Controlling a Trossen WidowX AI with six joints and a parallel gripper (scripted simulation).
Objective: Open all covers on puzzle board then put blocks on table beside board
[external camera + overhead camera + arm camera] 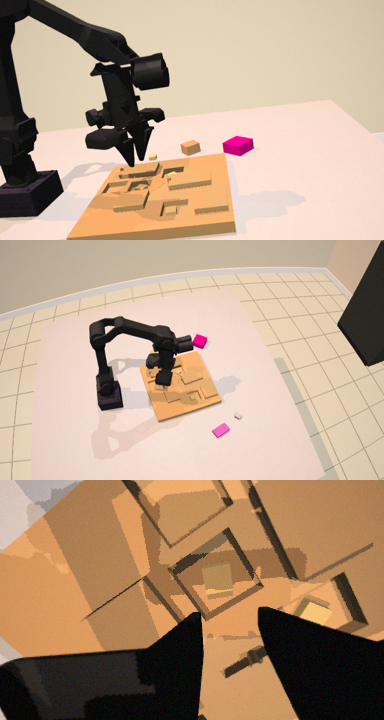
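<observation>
The orange puzzle board (172, 414) (113, 223) lies on the table. Raised covers show at back left (141, 168), front left (131, 200), middle right (189, 179) and front right (212, 204), each beside an open well or recess. Yellow blocks lie in the middle well (141, 186) (217, 576), the back well (172, 173) (316, 612) and the front well (171, 210) (192, 397). Another yellow block (152, 157) rests on the table behind the board. My gripper (136, 163) (229, 618) is partly open and empty, above the board's back-left part; the top view hides its fingertips.
A magenta block (199, 341) (237, 146) and a tan block (190, 148) stand behind the board. A pink slab (220, 430) and a small pale block (237, 416) lie off its front-right corner. The arm's base (109, 398) stands left of the board.
</observation>
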